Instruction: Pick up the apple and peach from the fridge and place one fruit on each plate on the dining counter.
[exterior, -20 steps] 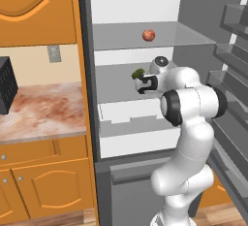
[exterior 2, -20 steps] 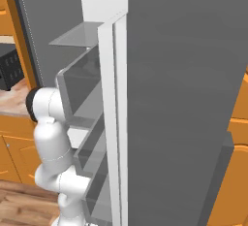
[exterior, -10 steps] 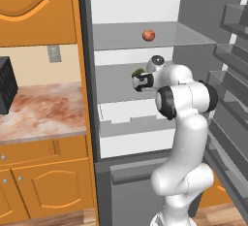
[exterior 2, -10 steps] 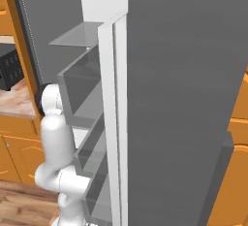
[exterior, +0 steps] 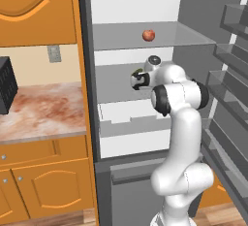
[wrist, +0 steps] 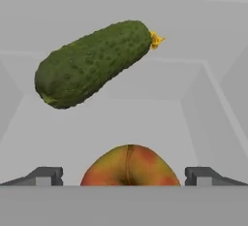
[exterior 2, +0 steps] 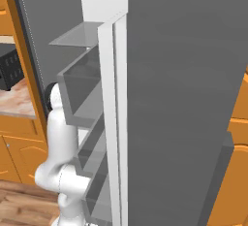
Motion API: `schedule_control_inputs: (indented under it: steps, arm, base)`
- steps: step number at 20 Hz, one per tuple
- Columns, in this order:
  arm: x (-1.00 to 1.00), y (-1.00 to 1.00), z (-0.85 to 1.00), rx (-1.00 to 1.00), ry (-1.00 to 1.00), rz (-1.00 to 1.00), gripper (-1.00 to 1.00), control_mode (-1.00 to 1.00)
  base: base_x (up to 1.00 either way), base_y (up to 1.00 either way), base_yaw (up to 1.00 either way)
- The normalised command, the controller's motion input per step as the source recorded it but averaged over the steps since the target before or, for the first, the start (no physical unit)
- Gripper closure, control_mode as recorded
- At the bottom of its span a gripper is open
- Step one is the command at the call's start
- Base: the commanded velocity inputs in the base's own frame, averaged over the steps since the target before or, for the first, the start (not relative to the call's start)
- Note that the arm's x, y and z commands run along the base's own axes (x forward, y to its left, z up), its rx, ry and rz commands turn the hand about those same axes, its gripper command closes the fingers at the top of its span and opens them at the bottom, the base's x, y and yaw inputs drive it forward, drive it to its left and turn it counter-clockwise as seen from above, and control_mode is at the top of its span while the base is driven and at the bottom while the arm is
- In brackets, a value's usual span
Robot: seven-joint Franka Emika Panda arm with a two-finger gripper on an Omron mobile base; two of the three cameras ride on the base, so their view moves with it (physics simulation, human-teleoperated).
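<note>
Lining up on the peach in the fridge (exterior: pixel 92 123)

My gripper (wrist: pixel 124 174) stands wide open, holding nothing; the peach (wrist: pixel 130 166) sits centred between its fingertips on the middle shelf, cucumber (wrist: pixel 92 62) just beyond.

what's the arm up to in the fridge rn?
The arm is reaching into the open fridge at the middle shelf. In the hand view its gripper is open, with a yellow-red fruit, probably the peach, sitting between the fingertips but not yet gripped. A cucumber lies further back on the same shelf. A small red fruit, likely the apple, sits untouched on the shelf above. Nothing has been picked up.
</note>
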Motion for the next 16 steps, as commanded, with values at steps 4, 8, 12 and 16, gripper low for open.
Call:
schedule_control_inputs:
  steps: [4,8,12,16]
  arm:
    - [0.10,-0.02,-0.18,0.00,0.00,0.00,-1.00,-1.00]
    - [-0.01,0.00,-0.28,0.00,0.00,0.00,-1.00,-1.00]
    - [-0.07,0.00,-0.37,0.00,0.00,0.00,-1.00,-1.00]
    - [-0.01,0.00,-0.33,0.00,0.00,0.00,-1.00,-1.00]
  base:
    - [0.00,0.00,0.00]
    - [0.00,0.00,0.00]
    - [0.00,0.00,0.00]
    - [0.00,0.00,0.00]
